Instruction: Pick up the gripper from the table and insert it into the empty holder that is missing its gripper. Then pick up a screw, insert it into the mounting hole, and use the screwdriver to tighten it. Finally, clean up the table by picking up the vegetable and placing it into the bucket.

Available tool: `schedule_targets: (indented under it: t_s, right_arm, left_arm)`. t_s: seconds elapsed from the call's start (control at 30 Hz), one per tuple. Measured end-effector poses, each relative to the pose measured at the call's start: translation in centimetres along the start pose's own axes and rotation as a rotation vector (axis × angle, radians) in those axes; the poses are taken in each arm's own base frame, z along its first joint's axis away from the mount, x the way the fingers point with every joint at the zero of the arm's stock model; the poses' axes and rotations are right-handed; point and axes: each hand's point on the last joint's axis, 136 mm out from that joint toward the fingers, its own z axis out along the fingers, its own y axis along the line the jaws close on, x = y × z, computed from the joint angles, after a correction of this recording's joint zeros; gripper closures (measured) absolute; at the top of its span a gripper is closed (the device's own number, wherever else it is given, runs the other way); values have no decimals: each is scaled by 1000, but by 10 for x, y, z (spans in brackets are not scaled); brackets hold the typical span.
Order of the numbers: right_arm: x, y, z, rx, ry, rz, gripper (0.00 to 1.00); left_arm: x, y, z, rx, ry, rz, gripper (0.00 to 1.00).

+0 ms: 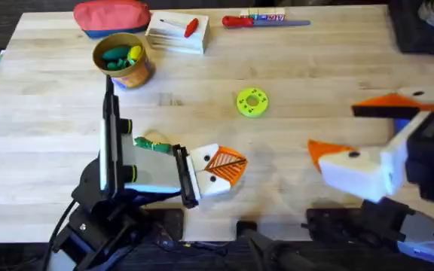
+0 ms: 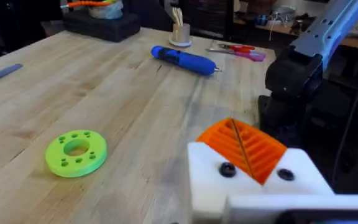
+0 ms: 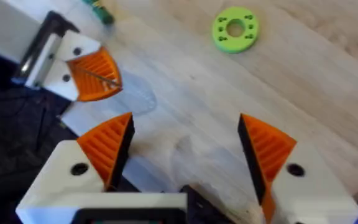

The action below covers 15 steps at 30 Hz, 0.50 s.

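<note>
On the desk (image 1: 292, 83) the vegetable (image 1: 151, 144) still waits; left hand (image 1: 221, 167) looks shut and empty, right hand (image 3: 185, 155) wide open, empty. Next: grab it for the bucket (image 1: 123, 60).

Left gripper (image 1: 218, 168) held up at near centre, pads pressed together; right gripper (image 1: 353, 132) hovering near right, fingers spread.

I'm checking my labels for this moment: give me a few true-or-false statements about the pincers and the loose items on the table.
1. The right pincer is open. True.
2. The green ring disc sits inside the bucket. False: it lies on the table, apart from the bucket.
3. The left pincer is shut, its orange pads together. True.
4. The right pincer grips the blue screwdriver. False: the screwdriver lies on the table, untouched.
</note>
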Motion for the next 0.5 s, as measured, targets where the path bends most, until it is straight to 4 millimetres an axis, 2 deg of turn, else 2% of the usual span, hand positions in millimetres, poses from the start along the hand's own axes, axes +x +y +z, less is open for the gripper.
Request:
schedule_targets:
  t_s: [0.03, 0.33, 0.5]
  right_arm:
    - [-3, -23, 5, 104, -14, 68, 10]
    - [21, -105, 25, 402, 31, 364, 10]
    - [33, -158, 31, 549, 54, 547, 10]
  left_arm:
    - [0, 0, 0, 0, 0, 0, 994]
    - [0, 0, 0, 0, 0, 0, 994]
    - [0, 0, 0, -2, 0, 0, 994]
